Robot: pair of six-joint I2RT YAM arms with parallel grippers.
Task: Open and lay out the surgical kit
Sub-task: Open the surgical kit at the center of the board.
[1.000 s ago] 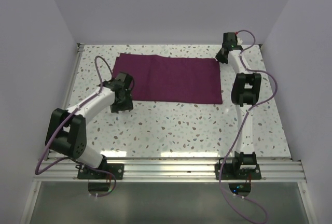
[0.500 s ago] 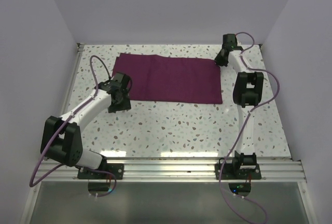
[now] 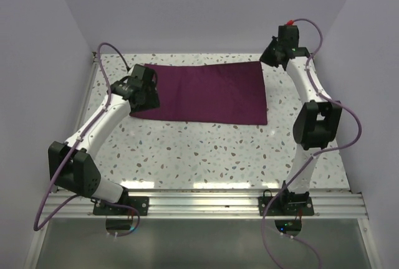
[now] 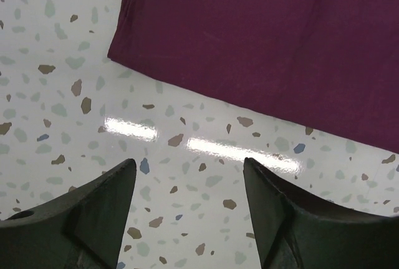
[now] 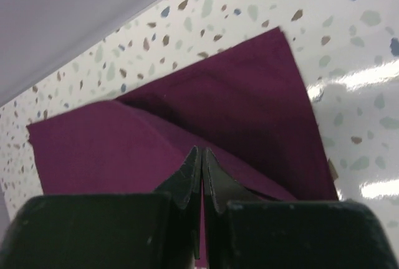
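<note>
The cloth wrap lies on the far half of the table. The left pincer hangs over the table just beside the wrap's near-left corner. The right pincer is at its far-right corner.

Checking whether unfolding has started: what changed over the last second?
The right gripper, shut on the purple cloth, rose and lifted its far right corner. The left gripper, open, moved farther along the cloth's left edge. The rest of the cloth stayed flat.
</note>
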